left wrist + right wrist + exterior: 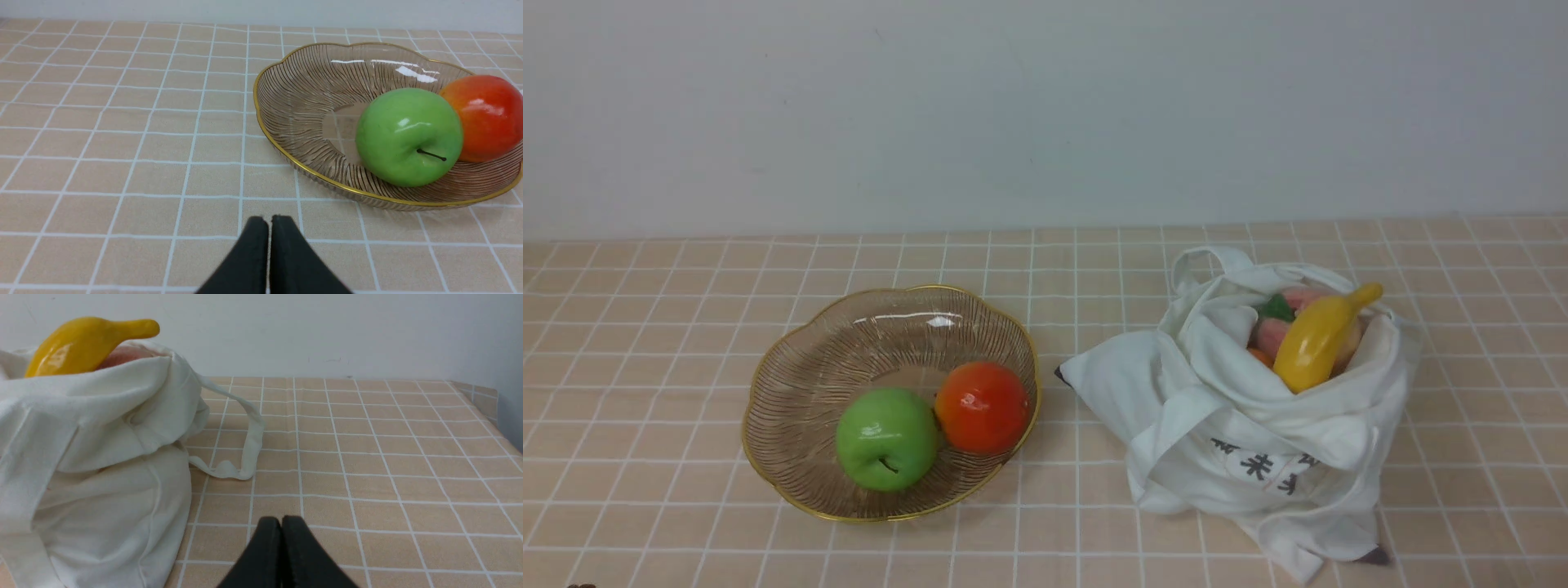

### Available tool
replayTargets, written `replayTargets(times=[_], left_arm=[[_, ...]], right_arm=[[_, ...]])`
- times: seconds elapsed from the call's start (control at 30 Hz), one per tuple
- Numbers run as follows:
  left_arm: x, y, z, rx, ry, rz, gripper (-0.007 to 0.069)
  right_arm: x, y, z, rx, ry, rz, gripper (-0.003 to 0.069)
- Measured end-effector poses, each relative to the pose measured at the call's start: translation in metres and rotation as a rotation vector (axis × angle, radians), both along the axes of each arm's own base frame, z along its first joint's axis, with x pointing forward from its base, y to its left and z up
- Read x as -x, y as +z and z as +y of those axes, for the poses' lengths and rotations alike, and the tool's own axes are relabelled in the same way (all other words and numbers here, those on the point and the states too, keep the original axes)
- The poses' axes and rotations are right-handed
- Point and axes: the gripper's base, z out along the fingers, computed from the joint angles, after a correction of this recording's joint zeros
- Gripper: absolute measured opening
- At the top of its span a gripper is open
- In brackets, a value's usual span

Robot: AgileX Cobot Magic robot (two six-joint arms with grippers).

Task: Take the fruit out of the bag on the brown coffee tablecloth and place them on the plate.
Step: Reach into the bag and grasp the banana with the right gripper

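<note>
Plate (784, 392) in the front view holds the green apple (886, 438) touching the red-orange ball (983, 407). Bag (1217, 408) sits beside it, not touching, with the banana (1319, 339) and peach (1270, 335) poking out, all on the brown coffee tablecloth (645, 367). Left wrist view: your left pincer (269, 222) is clenched, empty, plate just ahead of its tips. Right wrist view: your right pincer (282, 522) is clenched on nothing, bag near, to the left of its tips, banana on top.
</note>
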Motion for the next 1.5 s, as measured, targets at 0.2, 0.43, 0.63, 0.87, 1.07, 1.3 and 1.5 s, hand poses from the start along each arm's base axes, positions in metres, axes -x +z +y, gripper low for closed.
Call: replayTargets(times=[0.2,0.43,0.63,0.87,1.07,1.3,1.5], left_arm=[[0.0,0.0,0.0,0.0,0.0,0.0,-0.0008],[0.0,0.0,0.0,0.0,0.0,0.0,-0.0008],[0.0,0.0,0.0,0.0,0.0,0.0,-0.0008],[0.0,0.0,0.0,0.0,0.0,0.0,-0.0008],[0.0,0.0,0.0,-0.001,0.0,0.0,-0.0008],[0.0,0.0,0.0,-0.002,-0.001,0.0,-0.0008],[0.0,0.0,0.0,-0.002,-0.001,0.0,-0.0008]], right_arm=[[0.0,0.0,0.0,0.0,0.0,0.0,-0.0013],[0.0,0.0,0.0,-0.002,0.0,0.0,-0.0013],[0.0,0.0,0.0,-0.023,-0.005,-0.001,-0.0013],[0.0,0.0,0.0,-0.024,-0.005,-0.001,-0.0013],[-0.002,0.009,0.004,-0.344,-0.002,-0.125,-0.0013],[-0.002,0.026,0.001,-0.85,-0.03,-0.323,-0.0013],[0.0,0.033,-0.004,-1.03,-0.056,-0.419,-0.0013]])
